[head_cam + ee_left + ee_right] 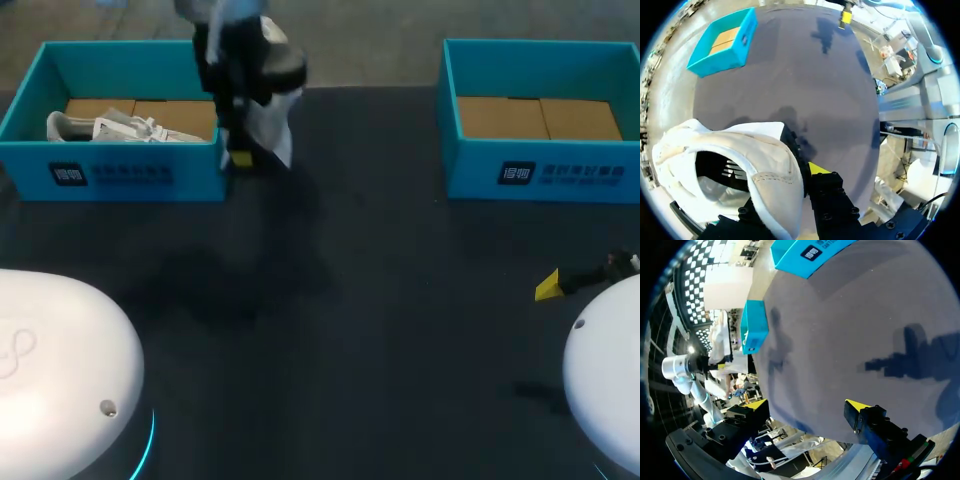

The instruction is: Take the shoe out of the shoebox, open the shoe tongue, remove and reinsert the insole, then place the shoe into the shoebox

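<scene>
My left gripper [241, 150] holds a white shoe [270, 125] in the air just past the right end of the left blue shoebox [120, 175]. In the left wrist view the shoe [765, 165] fills the foreground, opening towards the camera. Its side wall is pinched between the fingers of the left gripper [785, 175]: one yellow tip shows outside and the other finger sits inside the shoe. My right gripper [548, 287] hangs open well above the table's right side. Nothing lies between its fingers in the right wrist view [806, 405].
The left shoebox holds another white shoe [120, 128]. A second blue shoebox [540, 170] stands at the back right with only brown cardboard inside. Dark table [350, 300] lies between the boxes and my arms' white bases [50, 370].
</scene>
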{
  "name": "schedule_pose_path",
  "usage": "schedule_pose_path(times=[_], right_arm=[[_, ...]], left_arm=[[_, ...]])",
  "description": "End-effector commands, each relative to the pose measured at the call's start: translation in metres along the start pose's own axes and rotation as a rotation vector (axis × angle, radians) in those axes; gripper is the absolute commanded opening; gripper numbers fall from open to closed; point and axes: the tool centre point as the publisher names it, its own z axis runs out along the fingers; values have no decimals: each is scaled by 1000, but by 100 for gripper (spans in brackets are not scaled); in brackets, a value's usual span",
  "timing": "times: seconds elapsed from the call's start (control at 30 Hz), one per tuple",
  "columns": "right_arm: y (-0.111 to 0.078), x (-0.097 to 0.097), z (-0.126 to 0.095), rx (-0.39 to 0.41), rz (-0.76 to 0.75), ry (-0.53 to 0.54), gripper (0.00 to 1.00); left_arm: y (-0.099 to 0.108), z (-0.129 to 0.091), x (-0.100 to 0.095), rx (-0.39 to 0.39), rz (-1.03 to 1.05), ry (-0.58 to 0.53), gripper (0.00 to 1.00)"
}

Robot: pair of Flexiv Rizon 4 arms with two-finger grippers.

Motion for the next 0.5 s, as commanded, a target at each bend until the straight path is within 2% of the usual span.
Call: schedule_pose_path(times=[0.03, 0.33, 0.5], right_arm=[[-2, 1, 0, -2, 2, -4, 100], [-2, 1, 0, -2, 2, -4, 100], [-2, 1, 0, -2, 2, -4, 100]], left_arm=[[20, -17, -11, 4, -11, 2, 0], [57, -35, -24, -22, -44, -28, 0], [90, -43, -42, -19, -53, -20, 0]])
